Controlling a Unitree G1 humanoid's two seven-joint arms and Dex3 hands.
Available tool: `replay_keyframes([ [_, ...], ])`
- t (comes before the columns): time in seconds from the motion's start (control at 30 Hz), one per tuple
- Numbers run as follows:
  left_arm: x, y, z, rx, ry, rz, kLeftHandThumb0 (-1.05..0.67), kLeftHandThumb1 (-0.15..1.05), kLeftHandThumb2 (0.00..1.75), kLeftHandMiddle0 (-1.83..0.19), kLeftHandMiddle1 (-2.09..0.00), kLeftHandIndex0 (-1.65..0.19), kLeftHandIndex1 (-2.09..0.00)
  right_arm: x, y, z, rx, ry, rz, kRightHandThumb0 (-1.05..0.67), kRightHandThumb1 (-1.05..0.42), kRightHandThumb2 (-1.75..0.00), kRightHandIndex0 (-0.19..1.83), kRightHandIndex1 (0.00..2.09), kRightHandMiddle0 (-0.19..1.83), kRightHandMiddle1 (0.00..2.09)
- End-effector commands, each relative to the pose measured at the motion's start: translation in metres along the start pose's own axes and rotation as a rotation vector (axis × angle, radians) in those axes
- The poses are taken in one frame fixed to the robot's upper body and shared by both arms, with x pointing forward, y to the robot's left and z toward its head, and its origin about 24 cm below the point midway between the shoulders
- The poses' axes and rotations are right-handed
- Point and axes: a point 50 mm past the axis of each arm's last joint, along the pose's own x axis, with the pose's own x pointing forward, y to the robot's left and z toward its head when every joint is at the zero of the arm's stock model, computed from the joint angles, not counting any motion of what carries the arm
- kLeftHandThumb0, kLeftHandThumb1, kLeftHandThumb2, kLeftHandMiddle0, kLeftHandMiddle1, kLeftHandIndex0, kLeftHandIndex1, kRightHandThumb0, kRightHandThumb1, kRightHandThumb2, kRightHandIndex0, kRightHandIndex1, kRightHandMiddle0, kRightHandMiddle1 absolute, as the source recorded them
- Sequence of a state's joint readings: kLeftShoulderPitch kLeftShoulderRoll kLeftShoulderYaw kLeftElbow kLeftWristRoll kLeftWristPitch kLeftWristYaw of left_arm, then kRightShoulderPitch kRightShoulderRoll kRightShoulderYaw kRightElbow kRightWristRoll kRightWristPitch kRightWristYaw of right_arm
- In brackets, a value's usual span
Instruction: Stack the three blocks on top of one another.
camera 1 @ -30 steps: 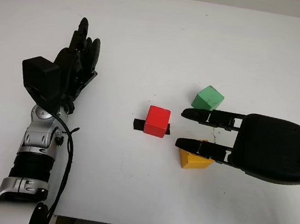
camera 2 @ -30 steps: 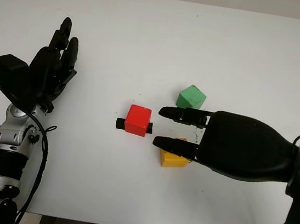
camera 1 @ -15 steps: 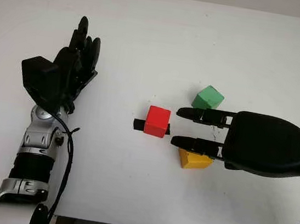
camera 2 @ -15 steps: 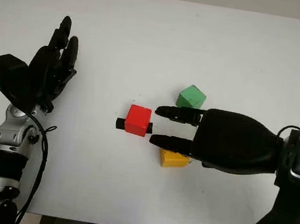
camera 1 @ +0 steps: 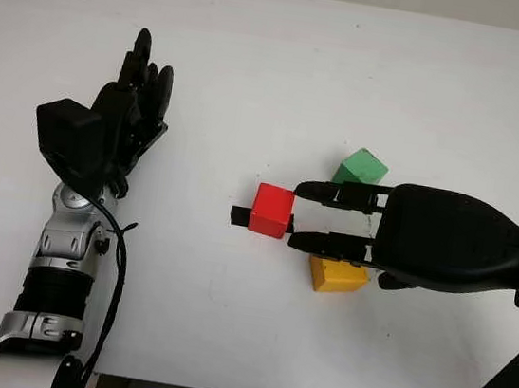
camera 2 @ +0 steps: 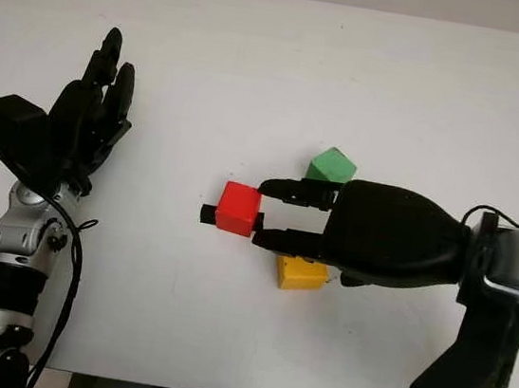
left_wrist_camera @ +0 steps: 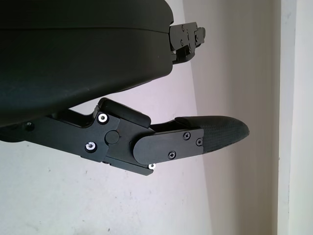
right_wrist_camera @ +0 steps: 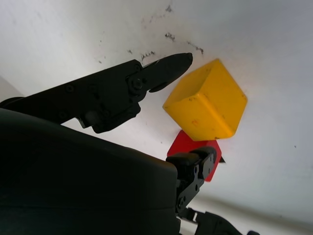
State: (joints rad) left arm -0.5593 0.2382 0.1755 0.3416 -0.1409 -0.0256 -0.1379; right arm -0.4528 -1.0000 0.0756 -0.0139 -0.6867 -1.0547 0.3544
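fingers (camera 1: pixel 313 190) of right hand (camera 1: pixel 333 220) parted, nothing held, mid-frame beside red block (camera 1: pixel 272 210); judged light, rigid; opposite flat faces to be gripped.

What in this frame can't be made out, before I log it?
- Yellow block: far part hidden under the right hand, eye views.
- Green block: near edge covered by the same hand.
- Contact between the fingertips and the red block: cannot tell.
- Left hand: open, far left.

Open right hand (camera 1: pixel 306 216) faces red block (camera 1: pixel 272 210); green block (camera 1: pixel 360 167) and yellow block (camera 1: pixel 338 275) flank its fingers closely.
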Motion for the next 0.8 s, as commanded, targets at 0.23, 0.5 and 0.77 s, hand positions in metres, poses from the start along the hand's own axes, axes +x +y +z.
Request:
replay_keyframes([
  [0.23,-0.0045,-0.0005,-0.0033,-0.002,0.02,0.005,-0.75,1.05,0.54,0.14,-0.05,0.15,-0.05,0.0072,0.0002,-0.0052,-0.036,-0.035,-0.054,-0.51,-0.9,-0.05,0.26,0.13,0.48,0.51],
  [0.5,-0.0054,-0.0002,-0.0036,-0.007,0.021,0.011,-0.73,1.05,0.54,0.16,-0.05,0.17,-0.05,0.0079,0.0003,-0.0063,-0.039,-0.057,-0.115,-0.5,-0.92,-0.05,0.34,0.17,0.62,1.15],
  [0.77,-0.0042,0.0002,-0.0049,0.002,0.031,0.003,-0.73,1.05,0.56,0.16,-0.05,0.17,-0.05,0.0074,0.0035,-0.0072,0.147,0.007,-0.131,-0.48,-0.89,-0.05,0.34,0.24,0.58,1.39],
])
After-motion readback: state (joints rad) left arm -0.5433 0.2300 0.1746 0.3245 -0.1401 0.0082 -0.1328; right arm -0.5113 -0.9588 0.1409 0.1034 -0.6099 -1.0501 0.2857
